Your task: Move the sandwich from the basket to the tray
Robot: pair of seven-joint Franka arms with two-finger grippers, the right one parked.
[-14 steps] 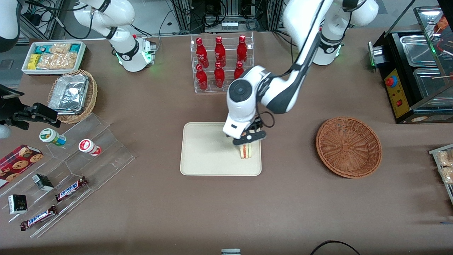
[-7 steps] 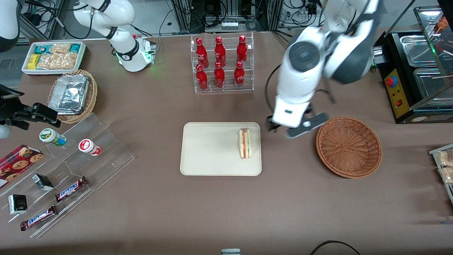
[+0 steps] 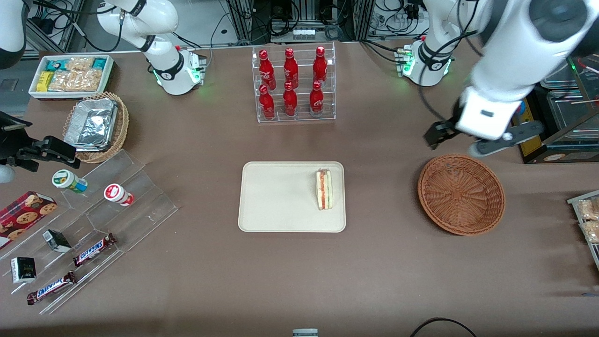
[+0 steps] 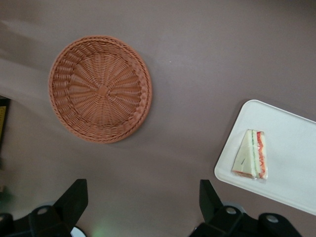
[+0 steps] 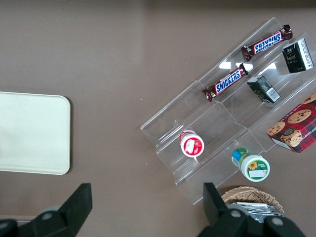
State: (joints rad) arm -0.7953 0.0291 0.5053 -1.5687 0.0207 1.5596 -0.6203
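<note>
My pincer [image 3: 482, 138] hangs high with its jaws spread wide and nothing between them; in my wrist view both fingertips [image 4: 73, 197] stand well apart over bare brown tablecloth. Directly below me, a little nearer the front camera, sits the reddish-brown wicker basket [image 3: 461, 194], and its woven bowl [image 4: 100, 95] holds nothing.

The sandwich [image 3: 324, 189] lies well away from me, toward the parked arm's end of the table, past the basket's rim. It rests on the cream tray [image 3: 276, 206], close to the tray edge that faces me and apart from the rim. From my wrist I see the wedge [image 4: 252, 161] lying flat with its red and green filling stripe along one long side, its long axis running roughly parallel to that near tray edge [image 4: 276, 133].

I judge the placing done: the sandwich is on the tray, the basket is bare, and I hold nothing. Any further move would only carry me clear, away from the tray.
</note>
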